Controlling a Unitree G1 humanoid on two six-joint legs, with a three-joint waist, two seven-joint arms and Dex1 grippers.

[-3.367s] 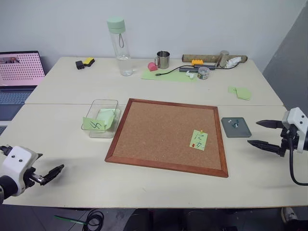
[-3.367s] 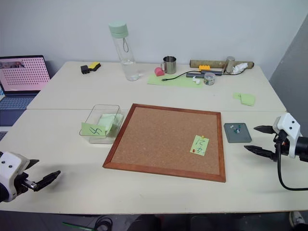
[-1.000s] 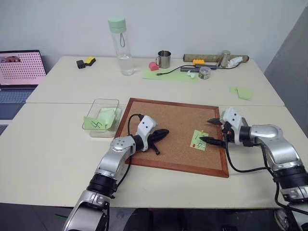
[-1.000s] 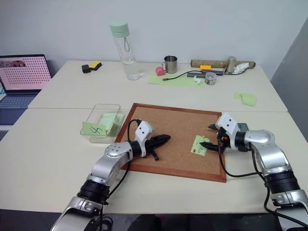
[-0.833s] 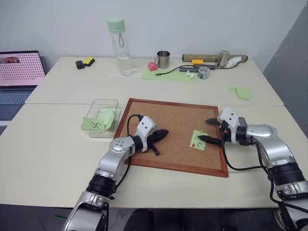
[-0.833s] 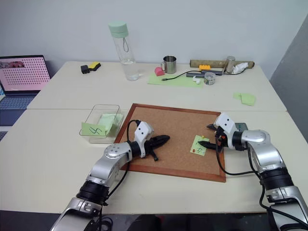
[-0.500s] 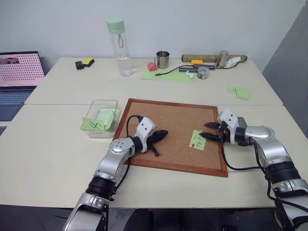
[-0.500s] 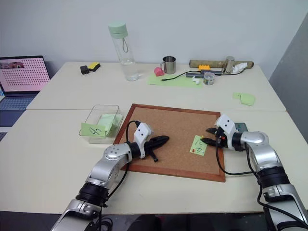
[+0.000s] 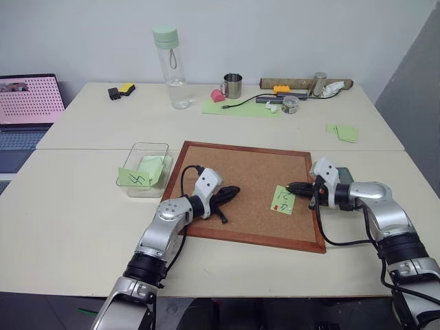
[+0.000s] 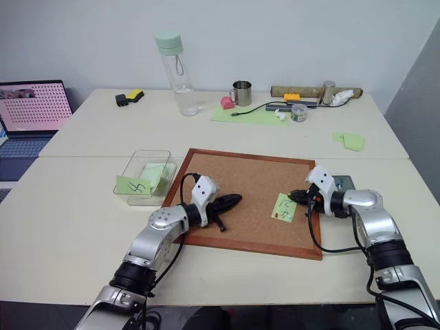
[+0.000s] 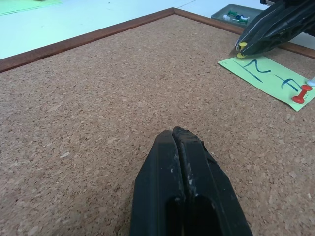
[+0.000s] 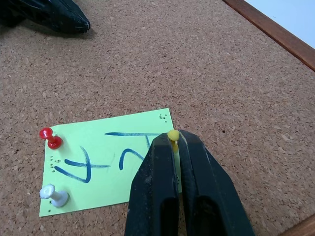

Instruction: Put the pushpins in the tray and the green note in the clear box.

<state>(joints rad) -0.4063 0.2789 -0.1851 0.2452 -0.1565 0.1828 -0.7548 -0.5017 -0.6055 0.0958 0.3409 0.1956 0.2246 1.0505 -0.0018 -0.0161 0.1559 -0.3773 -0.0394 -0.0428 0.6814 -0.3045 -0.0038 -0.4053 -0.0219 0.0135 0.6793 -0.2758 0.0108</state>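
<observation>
Near the corkboard's point(image 9: 240, 192) right edge, the right gripper point(image 12: 173, 139) is pinching shut on the yellow pushpin point(image 12: 173, 134) (at the green note's point(image 12: 106, 160) corner).

Two pale cream tables point(image 9: 82, 206) pushed together, plain white wall point(image 9: 275, 34) behind, grey panel point(image 9: 412, 75) at right, even light.

From my head views the red pushpin on the note point(image 9: 282, 199) shows as a small dot. In the right wrist view my right hand point(image 12: 173, 140) covers the yellow pin's point(image 12: 173, 134) shaft and one corner of the note. The tray point(image 9: 344, 176) sits mostly behind that arm, and I can't read what lies in it. The laptop point(image 9: 27, 103) is cut by the picture's edge. Papers inside the box point(image 9: 146, 168) overlap, so I can't count them.
</observation>
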